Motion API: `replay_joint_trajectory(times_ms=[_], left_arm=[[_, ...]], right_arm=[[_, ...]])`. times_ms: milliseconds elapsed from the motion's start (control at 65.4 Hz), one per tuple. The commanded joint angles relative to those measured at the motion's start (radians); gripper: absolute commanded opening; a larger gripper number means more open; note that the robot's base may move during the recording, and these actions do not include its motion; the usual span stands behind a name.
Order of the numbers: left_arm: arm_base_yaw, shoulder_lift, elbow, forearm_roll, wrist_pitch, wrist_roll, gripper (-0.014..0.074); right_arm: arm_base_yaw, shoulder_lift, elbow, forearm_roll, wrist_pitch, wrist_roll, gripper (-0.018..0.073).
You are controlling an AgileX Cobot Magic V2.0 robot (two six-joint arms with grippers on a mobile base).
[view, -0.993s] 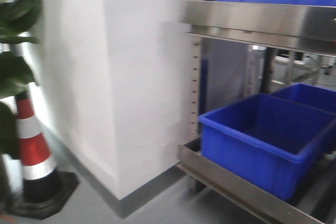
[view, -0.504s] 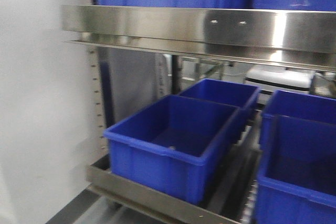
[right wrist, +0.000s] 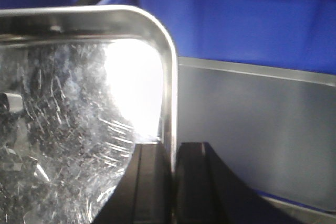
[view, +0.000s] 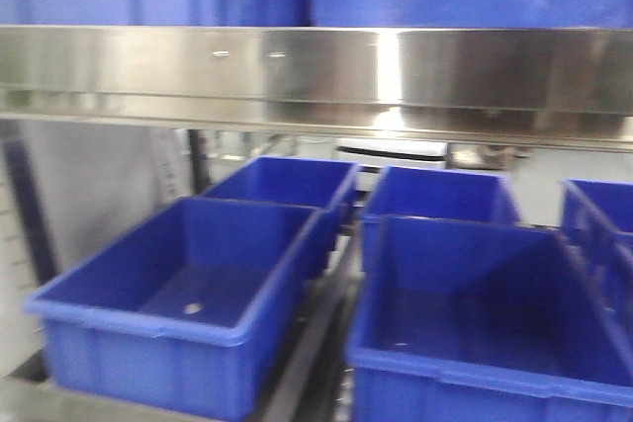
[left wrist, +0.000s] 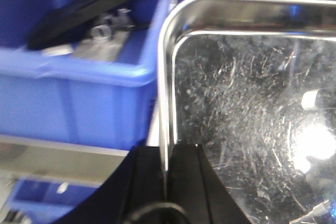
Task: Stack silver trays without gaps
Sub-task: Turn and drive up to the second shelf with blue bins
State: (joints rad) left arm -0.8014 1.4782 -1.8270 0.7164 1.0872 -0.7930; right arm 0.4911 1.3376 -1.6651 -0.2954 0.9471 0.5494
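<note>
Steel caught the light first: a silver tray point(left wrist: 252, 119), scratched and shiny, was held between the two arms close to the rack. Left fingers point(left wrist: 144, 182) were pinched tight on its left rim, one black finger outside the rolled edge and one inside. Right fingers point(right wrist: 149, 182) clamped the right-hand rim the same way, with the tray's rounded corner just above them. Beside the left edge sat a blue bin point(left wrist: 73, 93) holding a black part point(left wrist: 89, 9) and some clear plastic bits. Behind the right edge stood a second blue bin point(right wrist: 236, 24), with a flat steel panel point(right wrist: 252, 129) beneath it. From the front, a long steel rail point(view: 316, 66) ran across the rack. Below it, open blue bins point(view: 168, 294) sat in rows on the lower shelf, two in front and more behind.
</note>
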Motion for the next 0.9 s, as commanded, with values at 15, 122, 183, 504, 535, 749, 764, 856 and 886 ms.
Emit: replay_joint_trajectory(times_ms=[15,122,183,504,535,749,764,856,886], left_arm=[[0.001,-0.008,-0.008,0.057,0.015,0.002,-0.0016],[0.001,-0.008,-0.008,0.057,0.015,0.002,-0.0016],[0.001,-0.008,-0.008,0.057,0.015,0.002,-0.0016],[0.001,-0.008,-0.008,0.057,0.015,0.002,-0.0016],[0.001,-0.008,-0.008,0.057,0.015,0.002,-0.0016],[0.001,-0.008,-0.008,0.057,0.015,0.002,-0.0016],[0.001,-0.008,-0.008,0.057,0.015,0.002,-0.0016],[0.001,-0.008,-0.008,0.057,0.015,0.002,-0.0016],[0.001,-0.008,-0.008,0.057,0.015,0.002,-0.0016]], right_arm=[[-0.011,-0.011,-0.008,-0.051,-0.020,-0.003,-0.0015],[-0.011,-0.011,-0.008,-0.051,-0.020,-0.003,-0.0015],[-0.011,-0.011,-0.008,-0.051,-0.020,-0.003,-0.0015],[-0.011,-0.011,-0.008,-0.051,-0.020,-0.003,-0.0015],[-0.011,-0.011,-0.008,-0.051,-0.020,-0.003,-0.0015],[-0.011,-0.011,-0.008,-0.051,-0.020,-0.003,-0.0015],[-0.011,-0.011,-0.008,-0.051,-0.020,-0.003,-0.0015],[-0.011,-0.011,-0.008,-0.051,-0.020,-0.003,-0.0015],[-0.011,-0.011,-0.008,-0.051,-0.020,-0.003,-0.0015]])
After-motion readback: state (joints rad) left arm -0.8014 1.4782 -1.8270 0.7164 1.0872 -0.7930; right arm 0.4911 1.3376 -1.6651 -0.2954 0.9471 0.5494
